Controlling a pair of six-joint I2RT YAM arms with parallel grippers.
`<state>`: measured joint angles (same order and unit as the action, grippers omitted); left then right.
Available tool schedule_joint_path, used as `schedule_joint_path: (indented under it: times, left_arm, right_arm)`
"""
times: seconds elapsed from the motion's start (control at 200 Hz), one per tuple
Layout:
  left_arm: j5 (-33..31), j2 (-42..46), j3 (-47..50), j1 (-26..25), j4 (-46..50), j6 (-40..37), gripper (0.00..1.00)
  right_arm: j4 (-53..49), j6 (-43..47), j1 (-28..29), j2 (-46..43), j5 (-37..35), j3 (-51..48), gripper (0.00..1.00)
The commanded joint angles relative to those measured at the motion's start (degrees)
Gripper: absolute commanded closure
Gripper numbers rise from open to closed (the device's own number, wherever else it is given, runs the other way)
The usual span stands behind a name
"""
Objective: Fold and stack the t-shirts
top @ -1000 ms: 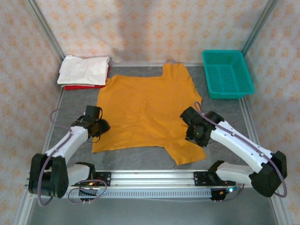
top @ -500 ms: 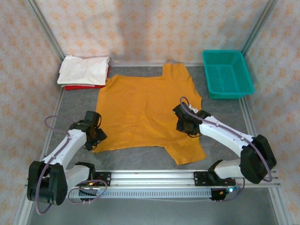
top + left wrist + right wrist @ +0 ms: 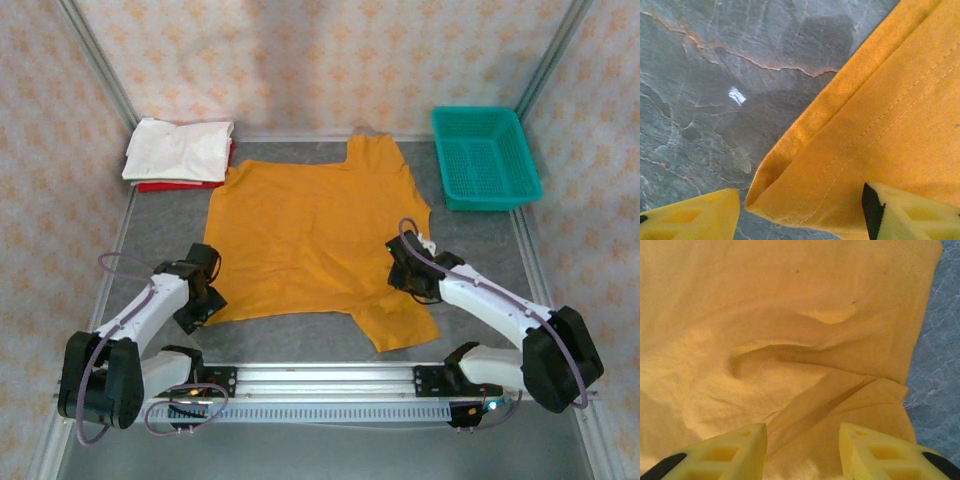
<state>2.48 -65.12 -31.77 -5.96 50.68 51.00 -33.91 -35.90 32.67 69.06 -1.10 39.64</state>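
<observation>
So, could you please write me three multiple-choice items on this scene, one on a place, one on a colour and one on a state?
1. Where on the grey stone-patterned table does the teal plastic mesh basket stand? A near left corner; B far right corner; C centre.
2. What colour is the folded cloth shirt under the folded white cloth shirt? A blue; B green; C red.
3. How is the left gripper? A open, astride a corner of the flat mustard-orange cloth t-shirt; B shut on the basket; C shut on nothing.
B: top view shows it far right. C: a red edge shows beneath the white. A: its fingers stand apart, hem corner between.
</observation>
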Motion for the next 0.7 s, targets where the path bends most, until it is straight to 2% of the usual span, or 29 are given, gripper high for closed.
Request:
schedule_joint_path:
  times: [0.0, 0.09, 0.23, 0.245, 0.31, 0.385, 0.53, 0.586, 0.696]
  left_arm:
    - [-3.1, -0.33, 0.8, -0.28, 1.91, 2.05, 0.35]
    - [-2.57, -2.33, 1.69, -0.28, -0.27, 1.59, 0.4]
    - [-4.25, -1.88, 0.8, -0.26, -2.13, -0.88, 0.63]
    - [-4.62, -1.73, 0.61, -0.27, -2.22, -1.1, 0.68]
    - [-5.69, -1.28, 0.07, -0.28, -2.65, -2.04, 0.81]
    - [-5.98, -1.05, -0.47, -0.27, -3.5, -3.23, 0.9]
    - [-5.75, -1.31, -1.44, -0.24, -5.1, -5.39, 0.93]
    - [-5.17, -1.7, -1.79, -0.27, -5.47, -5.99, 1.0]
    - [-3.91, -1.06, -2.0, -0.28, -5.75, -6.44, 1.0]
  right_arm:
    - [1.24, 0.59, -0.39, 1.08, -0.92, -0.91, 0.58]
    - [2.59, -0.23, -0.69, 0.43, 0.37, -2.29, 0.58]
    - [1.93, -1.42, -1.11, -0.85, 3.02, -3.96, 0.57]
    - [1.56, -1.59, -1.11, -0.86, 3.04, -4.16, 0.57]
    - [0.11, -2.25, -1.07, -0.94, 3.11, -5.18, 0.57]
    - [-1.3, -4.03, -1.11, -1.73, 4.13, -6.5, 0.57]
    - [-5.73, -8.52, -1.11, -4.86, 6.49, -7.96, 0.58]
    - [-9.61, -9.47, -1.11, -5.37, 6.57, -6.93, 0.58]
    - [-19.11, -11.24, -0.96, -6.85, 6.34, -3.72, 0.58]
